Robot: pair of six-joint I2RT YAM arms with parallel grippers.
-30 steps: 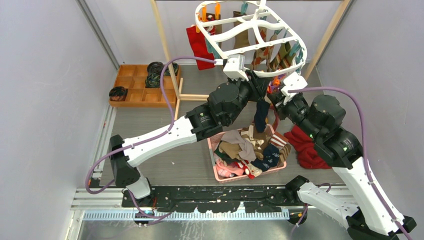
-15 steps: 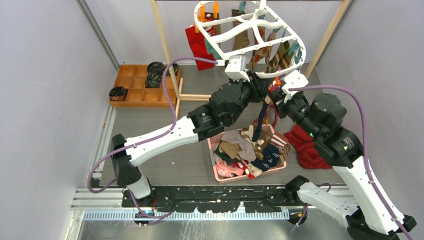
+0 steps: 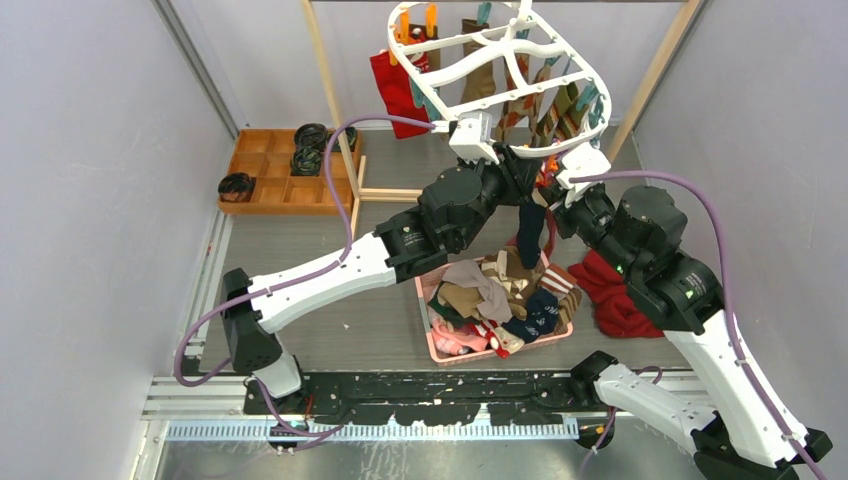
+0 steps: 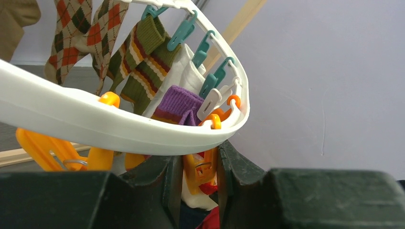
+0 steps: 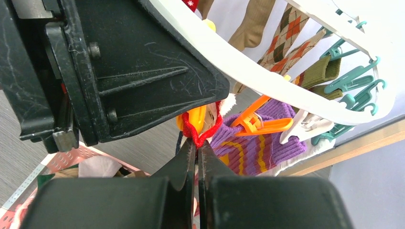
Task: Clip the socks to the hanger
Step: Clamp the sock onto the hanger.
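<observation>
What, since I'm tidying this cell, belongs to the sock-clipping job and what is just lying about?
Job: hanger, orange peg in left gripper, sock in right gripper, basket of socks.
Lying about: wooden tray, black rolls, red cloth.

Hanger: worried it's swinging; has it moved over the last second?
Yes, the hanger has shifted slightly left, away from the right-hand post.

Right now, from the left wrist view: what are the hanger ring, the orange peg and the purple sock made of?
The hanger ring looks like moulded plastic: white and smooth, with a soft sheen. The orange peg looks like plastic too, glossy, with a metal wire spring showing. The purple sock is a ribbed knit fabric with a matte look; the fibre can't be told.
</observation>
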